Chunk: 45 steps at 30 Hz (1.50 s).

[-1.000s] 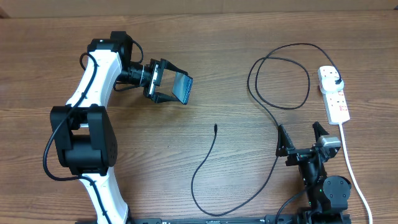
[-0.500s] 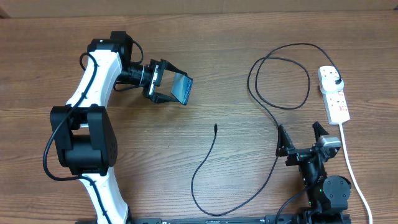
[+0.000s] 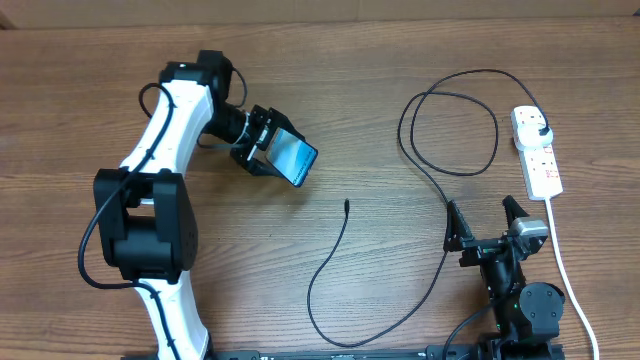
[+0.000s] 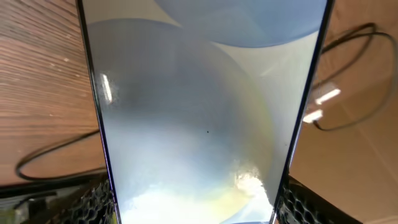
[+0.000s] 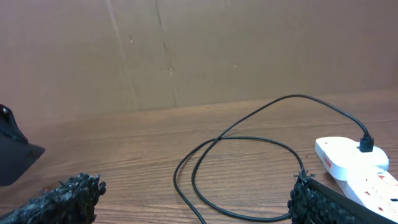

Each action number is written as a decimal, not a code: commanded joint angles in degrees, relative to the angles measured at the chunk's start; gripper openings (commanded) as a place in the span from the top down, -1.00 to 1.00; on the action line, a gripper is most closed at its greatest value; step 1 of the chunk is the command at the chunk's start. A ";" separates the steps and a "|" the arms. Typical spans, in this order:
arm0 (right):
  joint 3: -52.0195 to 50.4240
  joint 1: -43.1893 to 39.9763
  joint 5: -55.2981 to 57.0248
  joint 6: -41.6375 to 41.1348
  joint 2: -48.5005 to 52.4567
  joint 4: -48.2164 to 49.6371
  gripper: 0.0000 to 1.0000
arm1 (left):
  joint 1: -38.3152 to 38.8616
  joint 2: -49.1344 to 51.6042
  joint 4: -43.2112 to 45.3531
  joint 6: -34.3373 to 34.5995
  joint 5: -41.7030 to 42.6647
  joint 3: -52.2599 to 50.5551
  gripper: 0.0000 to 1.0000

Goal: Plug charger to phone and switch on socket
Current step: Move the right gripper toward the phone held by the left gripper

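My left gripper point(image 3: 272, 147) is shut on the phone point(image 3: 298, 158), a slim slab with a light blue screen, and holds it tilted above the table left of centre. In the left wrist view the phone point(image 4: 199, 124) fills the frame, with a finger point(image 4: 93, 202) at each lower corner. The charger's connector tip point(image 3: 346, 205) lies free on the wood, and its black cable point(image 3: 440, 270) curls round to a loop point(image 5: 236, 174). The black plug point(image 3: 541, 133) sits in the white socket point(image 3: 540, 165) at the far right. My right gripper point(image 3: 487, 222) stands open near the front edge, holding nothing.
The socket's white cord point(image 3: 568, 280) runs down the right side past my right arm's base point(image 3: 525, 305). A brown cardboard wall point(image 5: 186, 50) stands behind the table. A dark shape point(image 5: 15, 155) shows at the left edge of the right wrist view.
My left arm has lowered the phone and moved it a little toward the front, and turned it so that its screen faces more upward. The right arm and the cable have not moved.
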<state>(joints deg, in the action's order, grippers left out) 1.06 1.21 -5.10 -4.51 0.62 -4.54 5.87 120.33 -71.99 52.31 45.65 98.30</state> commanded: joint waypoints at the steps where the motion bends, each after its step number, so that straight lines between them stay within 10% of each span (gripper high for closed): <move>1: -0.61 0.00 0.57 -0.37 -0.37 -0.09 -1.00 | 0.96 -1.27 0.37 -0.55 -4.68 1.73 0.92; 17: 13.90 -0.35 -5.05 -4.68 5.09 -13.35 -1.00 | 1.03 -1.27 1.99 -1.09 -5.60 1.73 0.92; 33: 44.50 -0.31 -39.30 -23.10 60.26 -16.57 -1.00 | 1.03 -1.27 2.19 -0.90 -5.18 1.73 0.92; 38: 44.54 -0.22 -49.09 -50.84 76.72 -1.16 -1.00 | 1.03 -1.27 2.40 1.11 -5.20 1.73 0.92; 45: 44.54 4.24 -47.43 -48.96 85.24 1.25 -1.00 | 2.89 -1.27 2.58 8.39 -10.80 1.73 0.92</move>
<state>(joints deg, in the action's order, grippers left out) 44.58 2.92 -52.16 -52.60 84.05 -3.88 7.18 120.33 -69.43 55.77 37.80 98.43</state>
